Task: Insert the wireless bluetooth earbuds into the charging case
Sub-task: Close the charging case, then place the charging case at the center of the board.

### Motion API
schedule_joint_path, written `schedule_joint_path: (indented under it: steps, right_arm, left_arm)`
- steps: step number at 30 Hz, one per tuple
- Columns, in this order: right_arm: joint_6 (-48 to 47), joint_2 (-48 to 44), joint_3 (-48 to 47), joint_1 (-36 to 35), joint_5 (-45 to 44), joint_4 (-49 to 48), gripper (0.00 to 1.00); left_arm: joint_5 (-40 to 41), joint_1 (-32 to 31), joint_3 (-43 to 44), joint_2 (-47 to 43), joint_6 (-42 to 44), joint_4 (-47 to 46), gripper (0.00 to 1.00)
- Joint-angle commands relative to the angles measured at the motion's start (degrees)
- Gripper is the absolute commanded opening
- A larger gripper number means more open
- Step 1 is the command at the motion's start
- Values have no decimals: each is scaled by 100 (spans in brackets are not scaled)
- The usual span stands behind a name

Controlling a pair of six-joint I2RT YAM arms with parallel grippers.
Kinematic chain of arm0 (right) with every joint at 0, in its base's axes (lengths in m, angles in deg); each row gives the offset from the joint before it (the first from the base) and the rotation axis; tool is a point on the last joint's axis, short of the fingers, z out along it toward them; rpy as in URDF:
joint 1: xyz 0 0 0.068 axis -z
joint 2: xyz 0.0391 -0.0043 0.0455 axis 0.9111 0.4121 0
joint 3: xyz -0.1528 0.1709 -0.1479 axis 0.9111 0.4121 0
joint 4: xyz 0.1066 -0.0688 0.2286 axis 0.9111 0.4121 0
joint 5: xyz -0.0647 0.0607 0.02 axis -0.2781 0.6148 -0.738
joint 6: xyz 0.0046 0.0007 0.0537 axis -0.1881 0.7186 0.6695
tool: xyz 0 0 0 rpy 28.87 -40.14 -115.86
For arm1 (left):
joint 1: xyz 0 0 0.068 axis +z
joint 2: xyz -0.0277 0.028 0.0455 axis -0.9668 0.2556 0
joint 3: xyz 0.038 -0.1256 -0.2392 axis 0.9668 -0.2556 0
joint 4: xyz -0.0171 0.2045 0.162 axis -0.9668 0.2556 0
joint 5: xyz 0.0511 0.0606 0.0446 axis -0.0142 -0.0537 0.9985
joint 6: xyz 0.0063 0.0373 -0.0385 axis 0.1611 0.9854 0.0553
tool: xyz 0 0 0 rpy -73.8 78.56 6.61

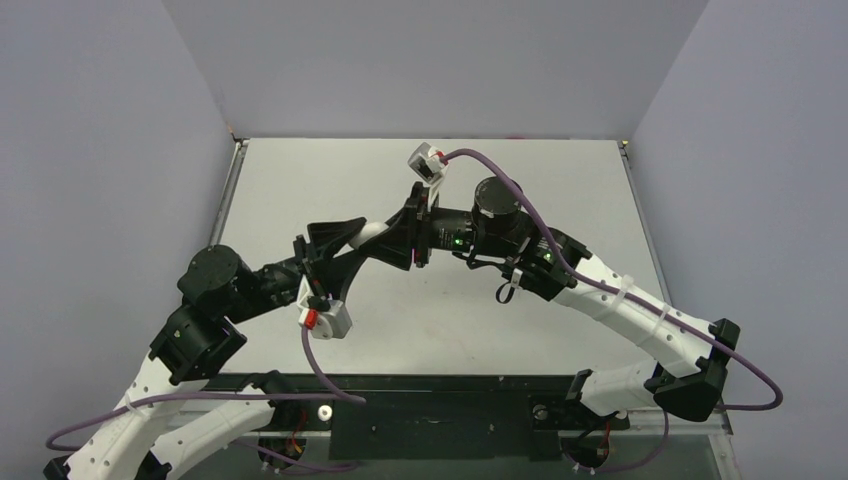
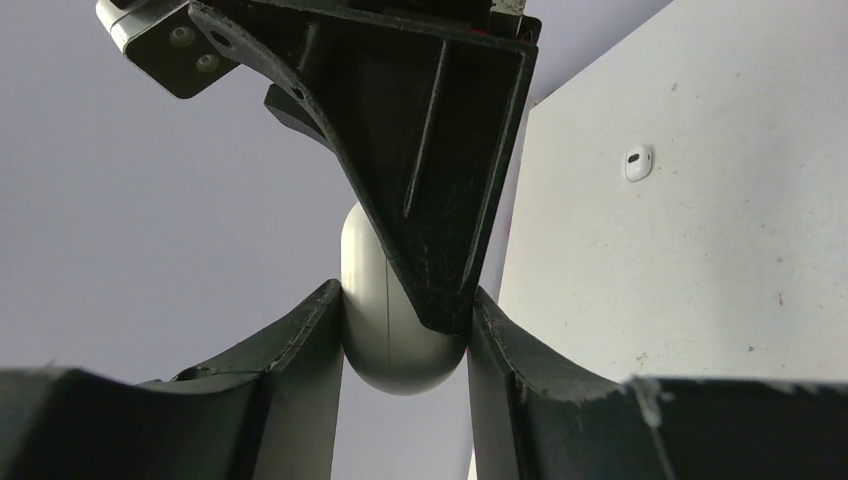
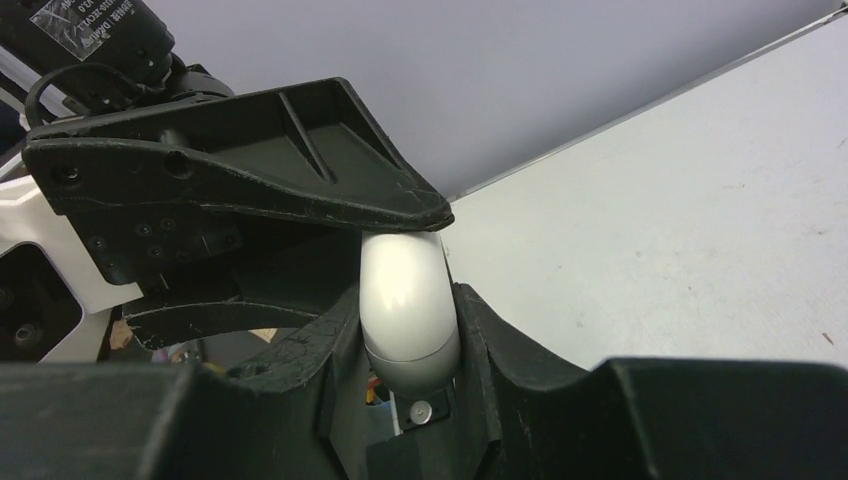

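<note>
Left gripper (image 2: 405, 322): fingers pressed onto the charging case (image 2: 385, 345), one on each side.
Right gripper (image 3: 408, 318): pinched the same case, crosswise to the left pair.
Case position: held between both arms, apparently off the table (image 2: 720, 300); seam looked closed, sockets not visible.
Earbud (image 2: 637, 162): one lay alone on the table, well apart from the case; others not seen.
Step judged: opening the lid.
Handling advice: one pair should anchor the base while the other pries at the seam; the glossy shell would likely slip under an uneven squeeze.

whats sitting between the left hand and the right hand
The charging case, pinched by the left hand and the right hand at once; both wrist views show it.
</note>
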Motion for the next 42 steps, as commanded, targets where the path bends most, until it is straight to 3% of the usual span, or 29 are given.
schedule_joint_path:
  steps: [1, 4, 7, 11, 25, 31, 36, 42]
  right_arm:
    - [46, -29, -197, -65, 286, -114, 0]
    - [42, -47, -177, -66, 328, -110, 0]
    - [82, -61, -139, -36, 380, -116, 30]
    - [54, -165, 15, 26, 384, -140, 55]
    - [-72, -747, 235, 475, 640, -163, 78]
    - [104, -435, 75, 410, 857, -348, 76]
    - [249, -147, -116, 411, 946, -555, 56]
    - [386, -44, -153, 420, 992, -735, 51]
  left_arm:
    - [-98, 11, 40, -45, 61, -525, 0]
    - [-129, 14, 77, -47, 15, -526, 0]
    - [-178, 16, 103, -50, -43, -514, 0]
    - [-158, 17, 213, -6, -241, -526, 0]
    - [-349, 15, 223, -117, -376, -265, 0]
    - [-449, 19, 238, -107, -371, -194, 0]
    - [-508, 21, 273, -108, -390, -91, 0]
    - [-591, 18, 303, -122, -392, 56, 0]
